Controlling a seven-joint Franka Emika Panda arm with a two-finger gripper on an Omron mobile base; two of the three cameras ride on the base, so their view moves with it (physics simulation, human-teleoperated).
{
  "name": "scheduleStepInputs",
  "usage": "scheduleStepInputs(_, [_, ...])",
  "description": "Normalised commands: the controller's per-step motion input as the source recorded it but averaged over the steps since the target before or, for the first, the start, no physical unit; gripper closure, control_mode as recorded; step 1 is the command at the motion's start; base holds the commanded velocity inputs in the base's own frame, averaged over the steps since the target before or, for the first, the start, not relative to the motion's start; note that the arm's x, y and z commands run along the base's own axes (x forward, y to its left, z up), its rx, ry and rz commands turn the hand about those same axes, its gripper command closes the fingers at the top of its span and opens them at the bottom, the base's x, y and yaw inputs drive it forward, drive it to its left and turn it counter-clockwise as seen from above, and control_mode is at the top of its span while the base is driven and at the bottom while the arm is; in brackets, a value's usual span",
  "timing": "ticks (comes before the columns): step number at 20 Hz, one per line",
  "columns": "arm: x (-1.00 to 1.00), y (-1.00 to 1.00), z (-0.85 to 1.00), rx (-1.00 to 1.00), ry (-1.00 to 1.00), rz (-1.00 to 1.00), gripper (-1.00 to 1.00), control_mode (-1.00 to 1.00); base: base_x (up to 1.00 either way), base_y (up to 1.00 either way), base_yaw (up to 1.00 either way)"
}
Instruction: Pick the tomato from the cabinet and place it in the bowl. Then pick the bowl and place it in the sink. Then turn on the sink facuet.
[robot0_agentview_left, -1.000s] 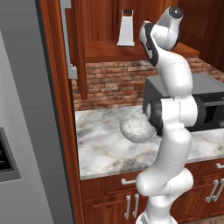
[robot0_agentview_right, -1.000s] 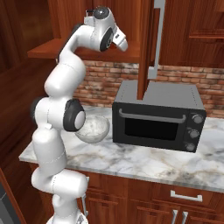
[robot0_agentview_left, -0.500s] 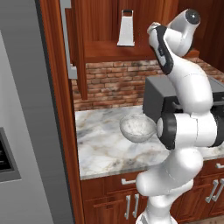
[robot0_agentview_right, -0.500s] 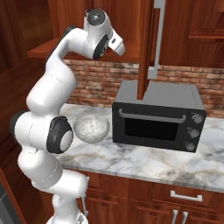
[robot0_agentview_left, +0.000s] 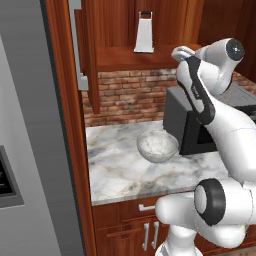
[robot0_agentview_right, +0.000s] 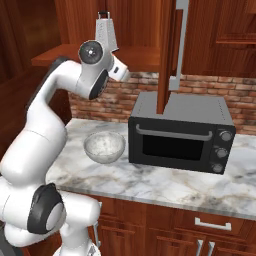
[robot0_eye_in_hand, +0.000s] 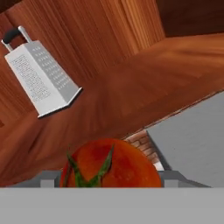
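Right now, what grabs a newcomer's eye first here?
The tomato, red-orange and huge in the hand view, sits between the gripper's fingertips. Behind it a steel grater stands on the cabinet shelf. Below, the marbled bowl waits on the counter beside a black oven.

home kitchen, marble counter (robot0_agentview_left: 115, 170), brick backsplash (robot0_agentview_left: 130, 97), toaster oven (robot0_agentview_right: 180, 132), wood cabinet (robot0_agentview_right: 135, 30)
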Motion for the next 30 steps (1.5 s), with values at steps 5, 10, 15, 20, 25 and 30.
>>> scheduleStepInputs(5, [-1.00,0.10,0.00,-0.11,0.00,0.02,1.00,-1.00,0.00,0.00,0.00])
scheduleStepInputs(10, [-1.00,0.01,-0.29,-0.15,0.10,0.03,1.00,-1.00,0.00,0.00,0.00])
scheduleStepInputs(15, [-0.57,0.31,-0.96,-0.24,0.30,0.10,1.00,-1.00,0.00,0.00,0.00])
scheduleStepInputs(20, [0.09,0.48,-1.00,-0.16,0.25,0.05,1.00,-1.00,0.00,0.00,0.00])
scheduleStepInputs(25, [0.31,0.06,-0.89,-0.04,0.19,0.04,1.00,-1.00,0.00,0.00,0.00])
scheduleStepInputs(30, [0.22,0.00,-0.57,0.00,0.14,0.00,1.00,-1.00,0.00,0.00,0.00])
